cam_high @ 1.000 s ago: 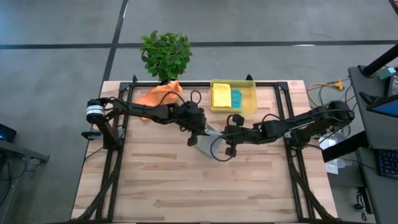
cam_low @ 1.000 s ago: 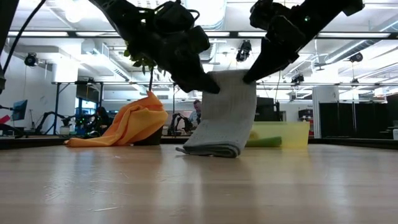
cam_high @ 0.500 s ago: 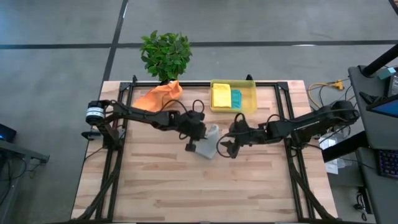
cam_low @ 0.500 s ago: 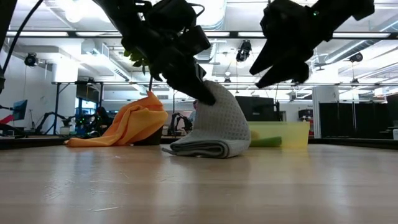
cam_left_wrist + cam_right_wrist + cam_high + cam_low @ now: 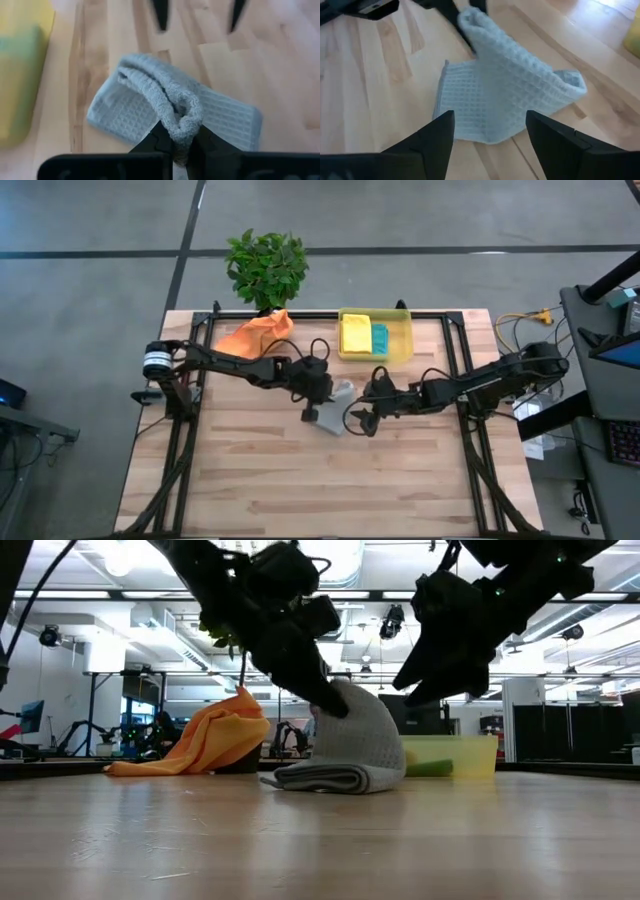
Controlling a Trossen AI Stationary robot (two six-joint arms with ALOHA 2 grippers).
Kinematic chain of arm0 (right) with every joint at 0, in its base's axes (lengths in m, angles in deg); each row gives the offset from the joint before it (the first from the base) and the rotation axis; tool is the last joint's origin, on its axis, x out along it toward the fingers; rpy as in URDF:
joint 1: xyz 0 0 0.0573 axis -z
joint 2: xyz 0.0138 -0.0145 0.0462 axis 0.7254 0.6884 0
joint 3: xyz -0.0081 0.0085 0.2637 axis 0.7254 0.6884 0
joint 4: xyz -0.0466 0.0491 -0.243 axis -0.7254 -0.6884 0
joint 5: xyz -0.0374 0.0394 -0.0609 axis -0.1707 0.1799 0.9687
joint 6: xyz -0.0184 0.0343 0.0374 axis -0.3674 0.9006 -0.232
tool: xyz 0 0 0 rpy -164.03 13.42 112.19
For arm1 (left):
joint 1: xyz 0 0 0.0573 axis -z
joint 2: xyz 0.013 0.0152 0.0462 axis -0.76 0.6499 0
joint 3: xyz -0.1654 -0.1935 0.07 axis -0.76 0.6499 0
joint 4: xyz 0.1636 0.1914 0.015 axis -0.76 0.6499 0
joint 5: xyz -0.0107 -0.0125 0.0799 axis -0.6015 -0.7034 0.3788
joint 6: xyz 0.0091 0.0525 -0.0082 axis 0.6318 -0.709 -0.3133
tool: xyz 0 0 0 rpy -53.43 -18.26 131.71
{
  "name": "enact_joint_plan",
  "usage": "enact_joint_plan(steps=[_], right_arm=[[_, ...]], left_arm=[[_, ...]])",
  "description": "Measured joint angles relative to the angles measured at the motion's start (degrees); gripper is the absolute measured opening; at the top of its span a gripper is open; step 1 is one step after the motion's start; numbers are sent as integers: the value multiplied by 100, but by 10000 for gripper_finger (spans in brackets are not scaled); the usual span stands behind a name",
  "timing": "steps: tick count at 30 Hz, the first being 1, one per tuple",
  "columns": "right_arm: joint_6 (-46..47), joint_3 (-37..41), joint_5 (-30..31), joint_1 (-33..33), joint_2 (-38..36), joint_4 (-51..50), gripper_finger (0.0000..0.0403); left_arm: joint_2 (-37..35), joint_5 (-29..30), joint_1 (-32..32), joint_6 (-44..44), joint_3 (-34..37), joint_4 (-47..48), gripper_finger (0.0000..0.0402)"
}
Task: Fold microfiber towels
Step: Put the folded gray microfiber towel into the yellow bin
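High view, straight down on a wooden table [image 5: 260, 470]: two dark arms reach in from the 9 and 3 o'clock sides and meet near the middle. The left gripper [image 5: 322, 389] is clamped on a raised fold of the light grey towel [image 5: 336, 408], which lies just past the table's centre toward 12 o'clock. The left wrist view shows the two fingers pinching a bunched ridge of that towel [image 5: 176, 111], lifting it above the flat waffle-weave part on the wood. The right gripper [image 5: 366, 411] sits at the towel's 3 o'clock edge with fingers spread wide and nothing between them; its own wrist view shows both fingers [image 5: 436, 137] apart, clear of the cloth. At 12 o'clock a translucent yellow bin [image 5: 402, 352] holds the folded yellow towel [image 5: 355, 335] with the teal towel [image 5: 380, 337] beside it. At 11 o'clock the orange towel [image 5: 252, 333] lies crumpled near a green potted plant [image 5: 266, 268]. From table height, the grey towel [image 5: 352, 745] forms a hump over folded layers.
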Motion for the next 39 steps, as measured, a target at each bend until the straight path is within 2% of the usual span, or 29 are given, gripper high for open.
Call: enact_joint_plan(steps=[4, 14, 19, 26, 30, 39], right_arm=[[234, 2, 0, -14, -87, -99, 232], [785, -2, -2, -51, -243, -778, 231], [1524, -2, -5, -140, -243, -1448, 231], [2946, 61, 111, -392, -245, -1947, 231], [3548, 157, 286, -503, -249, -1938, 231], [4071, 236, 505, -569, -251, -1726, 231]], left_arm=[[314, -5, -115, 319, -143, -45, 0], [1193, 141, -170, 327, -961, -86, 4], [1444, 870, -170, 341, -1207, -121, 13], [1438, 1003, -172, 369, -1151, -457, 22], [1422, 1018, -172, 369, -1153, -696, 58], [1292, 1400, -196, 324, -1219, -760, 191]])
